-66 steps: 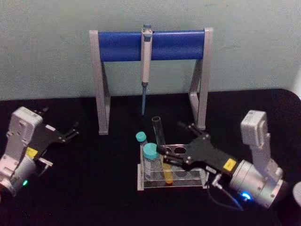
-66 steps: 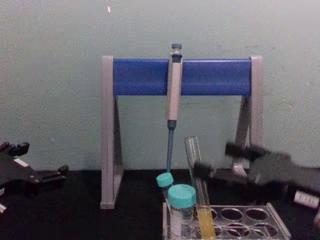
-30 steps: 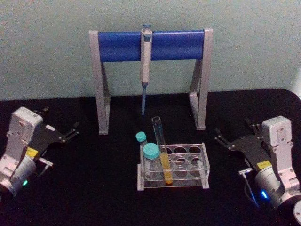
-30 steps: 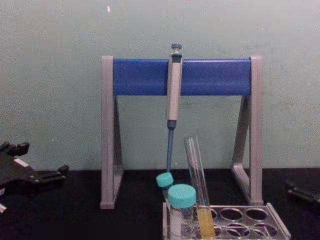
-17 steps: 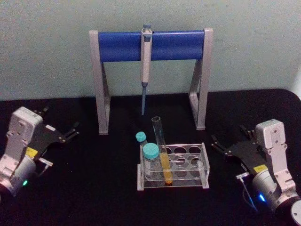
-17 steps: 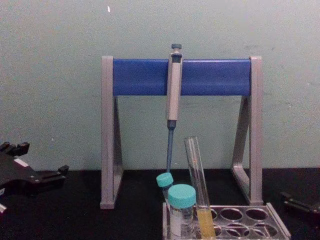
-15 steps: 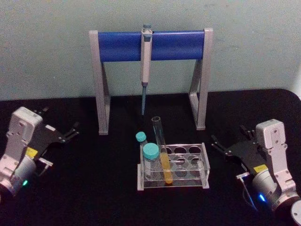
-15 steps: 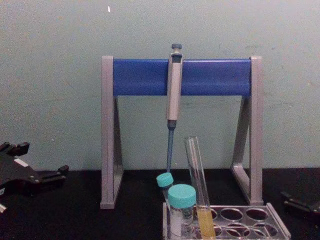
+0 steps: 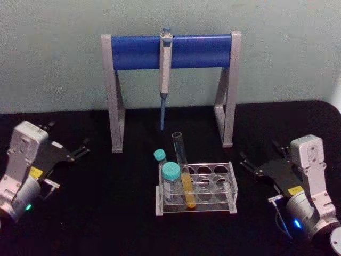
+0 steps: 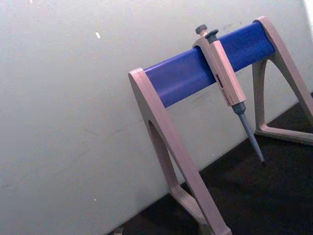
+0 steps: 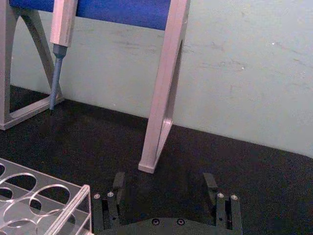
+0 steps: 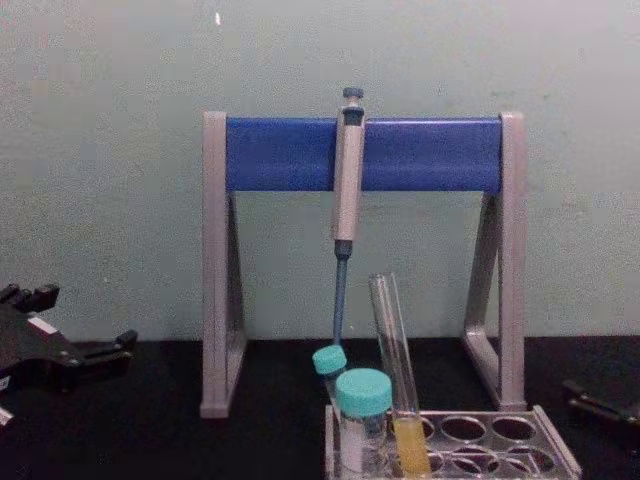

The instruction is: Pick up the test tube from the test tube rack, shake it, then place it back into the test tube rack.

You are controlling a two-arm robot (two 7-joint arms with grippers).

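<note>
The test tube (image 9: 183, 165) leans slightly in a left-hand hole of the test tube rack (image 9: 232, 186), with yellow liquid in its lower part. From the chest view, the test tube (image 12: 397, 370) rises well above the test tube rack (image 12: 556, 447). My right gripper (image 9: 259, 152) rests to the right of the rack, open and holding nothing, clear of the tube. In the right wrist view, the right gripper (image 11: 164, 181) has its fingers spread, with a corner of the test tube rack (image 11: 73, 205) off to one side. My left gripper (image 9: 68, 136) is parked at the far left, open.
A grey-and-blue pipette stand (image 9: 170, 52) stands behind the rack against the wall, with a pipette (image 9: 164, 74) hanging from its bar. Two teal-capped vials (image 9: 170, 178) sit in the rack's left end beside the tube. The tabletop (image 9: 117, 202) is black.
My right gripper, open at the tube 2.2 s ago, has drawn back to the right. The tube stays in the rack. Nothing has moved in the last half second.
</note>
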